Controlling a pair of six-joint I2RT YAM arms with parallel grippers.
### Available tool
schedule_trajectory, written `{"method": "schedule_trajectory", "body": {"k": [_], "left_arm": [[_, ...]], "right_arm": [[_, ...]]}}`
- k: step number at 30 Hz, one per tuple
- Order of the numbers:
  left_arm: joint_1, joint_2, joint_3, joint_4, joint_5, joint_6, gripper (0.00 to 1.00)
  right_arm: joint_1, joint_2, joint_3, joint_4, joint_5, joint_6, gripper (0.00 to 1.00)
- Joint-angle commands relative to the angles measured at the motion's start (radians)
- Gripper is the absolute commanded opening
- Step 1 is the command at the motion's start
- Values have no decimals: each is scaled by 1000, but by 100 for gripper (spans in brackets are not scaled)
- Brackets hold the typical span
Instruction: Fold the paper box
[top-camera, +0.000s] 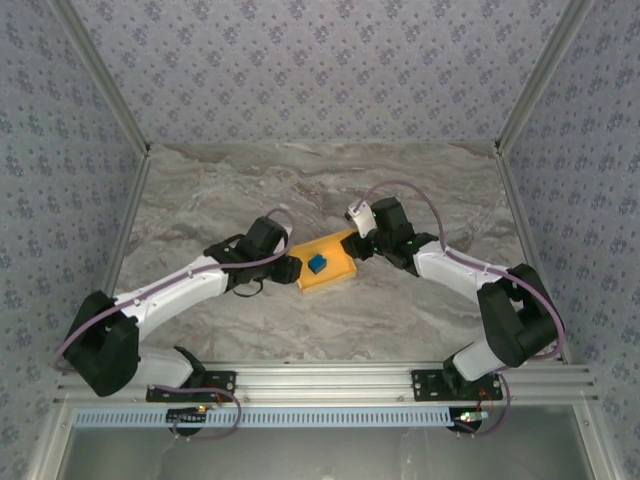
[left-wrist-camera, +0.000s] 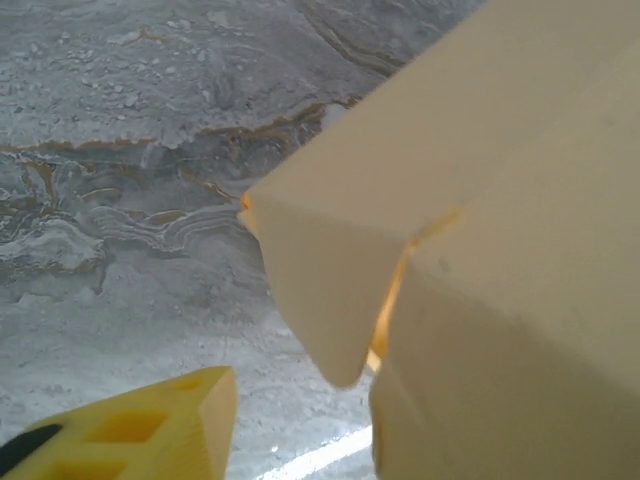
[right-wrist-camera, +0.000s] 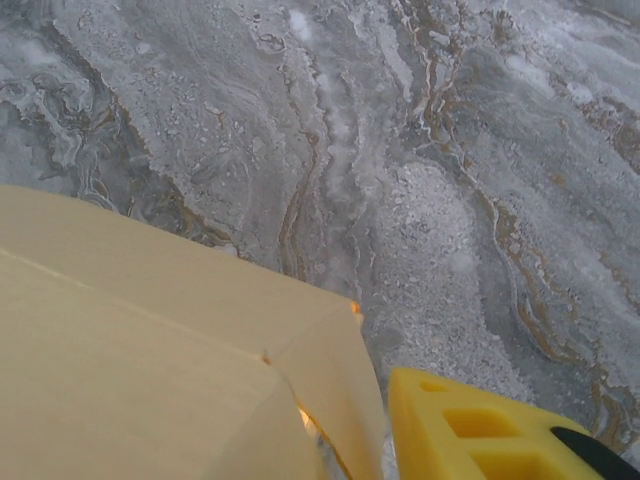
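Left arm (top-camera: 170, 298) and right arm (top-camera: 465, 272) both stretch low and inward over the marble surface (top-camera: 200, 200). Paper box (top-camera: 338, 262) sits dead centre, left fingers (left-wrist-camera: 150, 432) at its 9 o'clock end, right fingers (right-wrist-camera: 480, 432) at 2 o'clock. Left pair is partly open; can't tell how wide the right pair is.

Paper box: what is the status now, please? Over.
Left gripper at left end of paper box, right gripper at right end; left partly open, right grip unclear. Box rests on table, a corner flap loose. Blue cube sits on it.
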Motion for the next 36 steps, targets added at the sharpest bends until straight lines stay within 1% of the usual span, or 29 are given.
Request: {"method": "schedule_trajectory", "body": {"k": [1,4,8,12,15,21,25,30,32,36], "left_arm": [[-1,29,45,44,-43,36,43],[0,42,42,66,-51,41,35],[0,56,48,81,-71,51,28],[0,72,63,81,-89,58,23],[-1,84,74,82,-105,58,18],[-1,102,94,99,-154,29,13],[-2,122,108,116,-178,-16,9],[-12,134,106,154,-224,-84,7],[-12,133,94,182,-240,-115,6],[-17,131,72,232,-255,-172,4]], "right_arm": [[9,16,35,-13,25,-4,35],[18,18,41,-29,50,-2,29],[26,17,46,-52,78,6,22],[41,10,48,-70,109,29,17],[63,8,59,-94,156,57,15],[128,14,119,-191,306,206,9],[181,42,182,-284,443,332,5],[233,80,230,-365,577,470,3],[242,90,234,-372,603,518,3],[250,102,232,-356,611,570,3]]}}
